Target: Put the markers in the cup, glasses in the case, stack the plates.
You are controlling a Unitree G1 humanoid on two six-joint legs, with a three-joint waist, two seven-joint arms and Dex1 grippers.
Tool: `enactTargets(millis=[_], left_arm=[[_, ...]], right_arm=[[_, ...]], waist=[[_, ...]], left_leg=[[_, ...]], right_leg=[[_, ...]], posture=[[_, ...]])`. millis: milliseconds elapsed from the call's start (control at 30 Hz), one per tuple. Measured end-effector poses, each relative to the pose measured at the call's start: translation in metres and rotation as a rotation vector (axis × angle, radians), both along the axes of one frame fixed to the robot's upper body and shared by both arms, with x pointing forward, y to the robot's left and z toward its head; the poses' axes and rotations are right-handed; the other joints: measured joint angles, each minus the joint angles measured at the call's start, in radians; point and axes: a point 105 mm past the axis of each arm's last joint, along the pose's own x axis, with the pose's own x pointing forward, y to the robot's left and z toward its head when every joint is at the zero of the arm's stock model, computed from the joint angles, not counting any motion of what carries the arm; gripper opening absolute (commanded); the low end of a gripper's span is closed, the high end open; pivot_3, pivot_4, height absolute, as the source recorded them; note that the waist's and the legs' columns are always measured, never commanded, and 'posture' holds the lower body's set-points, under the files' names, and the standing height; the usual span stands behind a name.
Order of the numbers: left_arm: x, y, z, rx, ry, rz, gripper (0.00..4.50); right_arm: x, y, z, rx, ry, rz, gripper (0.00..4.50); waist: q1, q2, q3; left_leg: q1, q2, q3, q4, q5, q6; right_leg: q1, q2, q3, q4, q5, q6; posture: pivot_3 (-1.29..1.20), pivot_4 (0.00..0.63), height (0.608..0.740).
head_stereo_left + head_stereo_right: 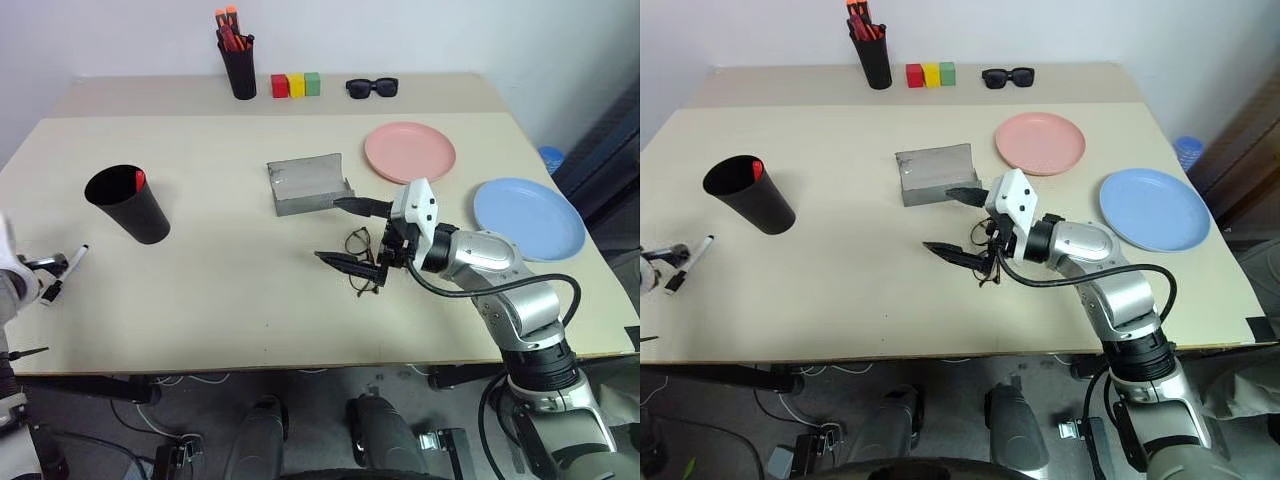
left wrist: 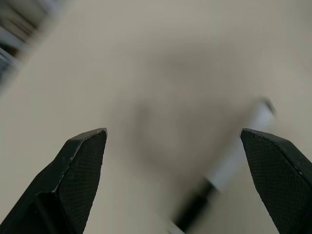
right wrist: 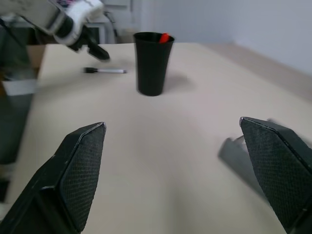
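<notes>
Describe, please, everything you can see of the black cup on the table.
The cup is a plain black tapered tumbler, plastic-looking and matte, wider at its open mouth. It stands upright on the table toward the robot's left, apart from everything else. A red-capped marker leans inside against the rim, its cap just showing.

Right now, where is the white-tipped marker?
In the left eye view the white-tipped marker lies flat on the table near its left edge, just below and left of the cup, with the open left gripper right over it.
</notes>
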Motion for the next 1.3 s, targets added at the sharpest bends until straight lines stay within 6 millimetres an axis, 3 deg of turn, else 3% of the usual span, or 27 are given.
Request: enactTargets(millis=[200, 233, 300, 533, 800, 867, 900, 967, 1067, 1133, 1200, 1300], left_arm=[[-0.003, -0.008, -0.022, -0.028, 0.094, -0.05, 4.49], [-0.002, -0.008, -0.022, -0.027, 0.095, -0.059, 4.25], [0.0, -0.009, -0.023, -0.035, 0.098, -0.078, 3.68], [0.002, -0.007, -0.026, -0.062, 0.099, -0.061, 0.06], [0.007, -0.002, -0.022, -0.064, -0.028, 0.012, 0.06], [0.016, -0.002, -0.009, 0.017, -0.142, 0.012, 0.06], [0.022, -0.002, 0.008, 0.092, -0.25, 0.01, 0.06], [0.029, -0.011, 0.055, 0.24, -0.479, -0.014, 0.06], [0.029, -0.038, 0.136, 0.389, -0.846, -0.057, 0.06], [0.025, -0.056, 0.169, 0.435, -1.003, -0.084, 0.06], [0.028, -0.073, 0.18, 0.45, -1.066, -0.128, 0.06], [0.045, -0.096, 0.168, 0.441, -1.048, -0.205, 0.06]], right_arm=[[-0.015, -0.005, 0.006, -0.03, 0.031, 0.076, 4.5], [-0.014, -0.006, 0.006, -0.03, 0.034, 0.073, 4.5], [-0.014, -0.007, 0.005, -0.034, 0.04, 0.063, 4.5], [-0.014, -0.01, 0.001, -0.028, 0.055, 0.037, 4.5], [-0.014, -0.01, 0.002, -0.027, 0.049, 0.035, 4.5], [-0.015, -0.009, 0.002, -0.027, 0.049, 0.037, 4.5], [-0.015, -0.009, 0.002, -0.025, 0.048, 0.037, 4.5], [-0.015, -0.008, 0.003, -0.018, 0.042, 0.039, 4.5], [-0.013, -0.003, 0.003, 0.017, 0.029, 0.035, 4.5], [-0.009, 0.001, 0.002, 0.043, 0.03, 0.017, 4.5], [-0.004, 0.002, 0.001, 0.07, 0.025, -0.013, 4.5], [0.003, 0.002, 0.0, 0.092, 0.018, -0.053, 4.5]], waist=[[0.0, 0.0, 0.0], [0.001, 0.001, 0.0], [0.001, 0.001, 0.0], [-0.001, 0.001, 0.0], [0.002, 0.002, -0.001], [0.005, 0.0, -0.001], [0.007, -0.002, -0.001], [0.014, -0.005, -0.002], [0.03, -0.005, -0.002], [0.031, -0.004, -0.002], [0.03, -0.004, -0.002], [0.027, -0.004, -0.002]], left_leg=[[0.001, 0.0, 0.0, -0.001, 0.0, 0.0], [0.001, 0.0, 0.001, -0.001, 0.0, 0.0], [0.001, 0.0, 0.001, -0.001, 0.0, 0.0], [0.001, 0.0, 0.001, -0.001, 0.0, 0.0], [0.001, 0.0, 0.001, -0.001, 0.0, 0.0], [0.0, 0.0, 0.001, -0.001, 0.0, 0.0], [-0.001, 0.0, 0.001, -0.001, 0.0, -0.001], [-0.002, 0.0, 0.001, -0.001, 0.0, -0.001], [-0.002, -0.001, 0.002, -0.001, 0.0, -0.001], [-0.001, -0.001, 0.002, -0.001, 0.0, -0.001], [-0.001, -0.001, 0.002, -0.001, 0.0, -0.001], [-0.001, -0.001, 0.002, -0.001, 0.0, -0.001]], right_leg=[[0.0, 0.0, 0.0, 0.0, 0.0, 0.0], [0.0, -0.001, 0.0, 0.0, 0.0, 0.0], [0.0, -0.001, 0.0, 0.0, 0.0, 0.0], [0.0, -0.001, 0.001, 0.0, 0.0, 0.0], [0.0, -0.001, 0.0, 0.0, 0.0, 0.0], [0.0, -0.002, 0.0, -0.001, 0.0, 0.0], [-0.001, -0.002, 0.0, -0.001, 0.0, 0.0], [-0.001, -0.003, 0.0, -0.002, 0.0, 0.0], [-0.001, -0.003, 0.0, -0.003, 0.0, 0.0], [0.0, -0.003, 0.0, -0.003, 0.0, 0.0], [0.0, -0.003, 0.0, -0.002, 0.0, 0.0], [0.0, -0.002, 0.0, -0.002, 0.0, 0.0]], posture=[[0.0, 0.15, 0.74], [0.0, 0.15, 0.74], [0.0, 0.15, 0.74], [0.0, 0.15, 0.74], [0.0, 0.15, 0.74], [0.0, 0.15, 0.74], [0.0, 0.15, 0.74], [0.0, 0.15, 0.74], [0.0, 0.15, 0.74], [0.0, 0.15, 0.74], [0.0, 0.15, 0.74], [0.0, 0.15, 0.74]])
